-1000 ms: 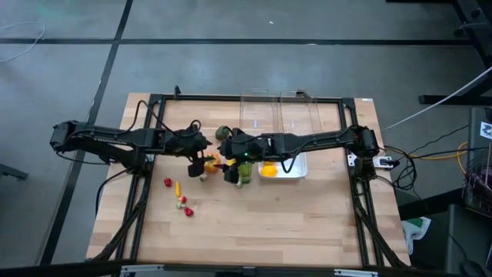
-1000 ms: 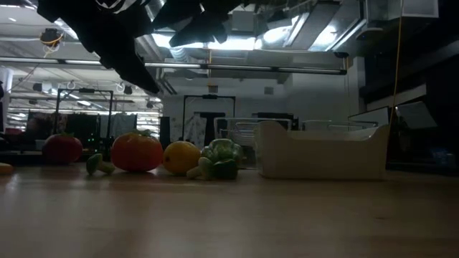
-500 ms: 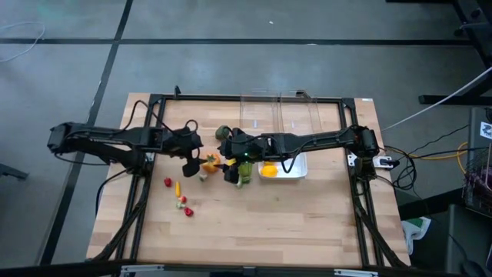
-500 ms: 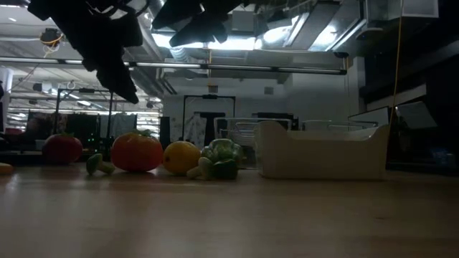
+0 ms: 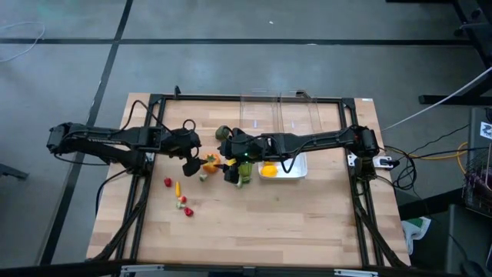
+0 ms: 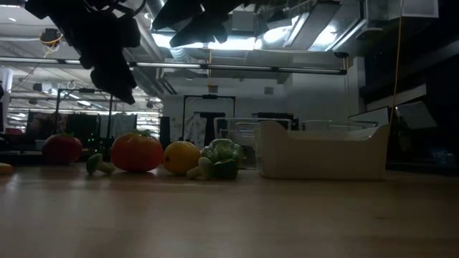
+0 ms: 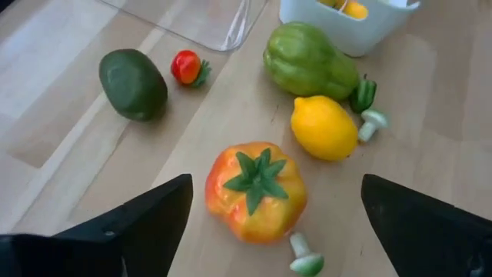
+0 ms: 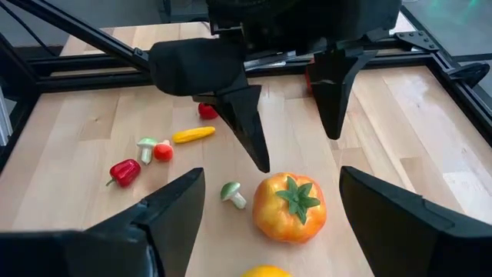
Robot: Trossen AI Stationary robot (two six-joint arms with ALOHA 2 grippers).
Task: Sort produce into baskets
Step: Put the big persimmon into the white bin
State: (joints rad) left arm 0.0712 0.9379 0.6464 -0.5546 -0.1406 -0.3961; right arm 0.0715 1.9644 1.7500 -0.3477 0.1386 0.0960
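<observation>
**Produce loose on the desk, both tools apart**

Produce lies mid-desk (image 5: 254,223): we see an orange tomato (image 7: 256,191) between our two tools, touching neither, a lemon (image 7: 324,127) and green pepper (image 7: 309,61) near it. Our left tool (image 8: 290,119) hangs above the tomato, fingers spread. Our right tool (image 5: 227,165) faces it, also wide apart and empty. The white basket (image 5: 296,167) holds yellow pieces.

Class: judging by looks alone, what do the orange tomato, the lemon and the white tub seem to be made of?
Orange tomato: probably moulded plastic, smooth with a soft sheen and a one-piece green stem.
Lemon: likely plastic too, matte, finely pebbled skin.
White tub: seemingly opaque plastic, smooth, with rounded moulded corners.
</observation>
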